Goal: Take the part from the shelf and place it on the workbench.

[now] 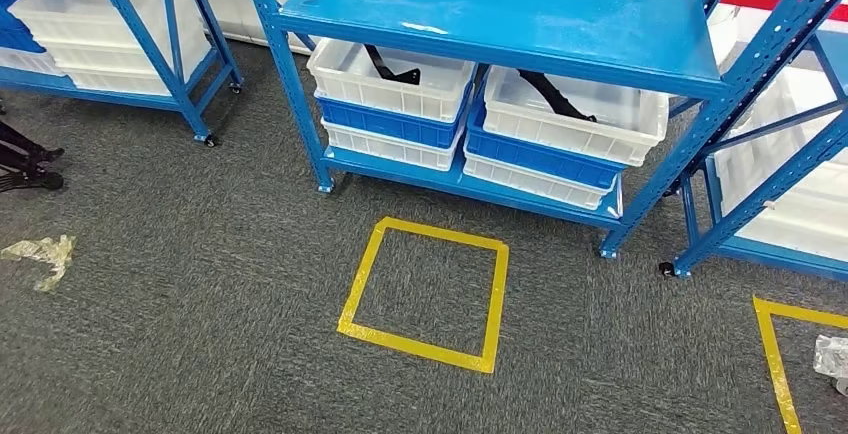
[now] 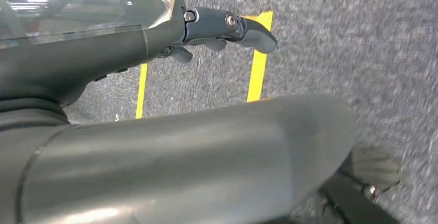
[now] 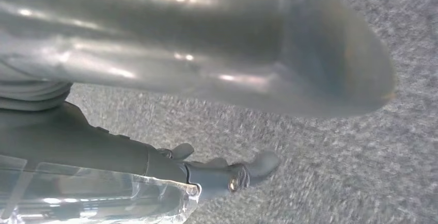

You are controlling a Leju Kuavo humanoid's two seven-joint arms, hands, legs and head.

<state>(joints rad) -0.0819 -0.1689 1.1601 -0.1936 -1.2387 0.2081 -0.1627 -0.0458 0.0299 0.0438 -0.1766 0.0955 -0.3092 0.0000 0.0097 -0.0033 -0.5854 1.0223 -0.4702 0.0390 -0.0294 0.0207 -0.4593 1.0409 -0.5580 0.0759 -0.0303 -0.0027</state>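
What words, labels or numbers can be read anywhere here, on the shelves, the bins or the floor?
None can be read. The blue shelf, the white bins and blue bins show no print. The yellow tape square on the grey carpet is a plain outline without text.

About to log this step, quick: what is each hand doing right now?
Left hand: holds nothing, fingers loosely apart above the carpet.
Right hand: holds nothing, fingers apart above the carpet.
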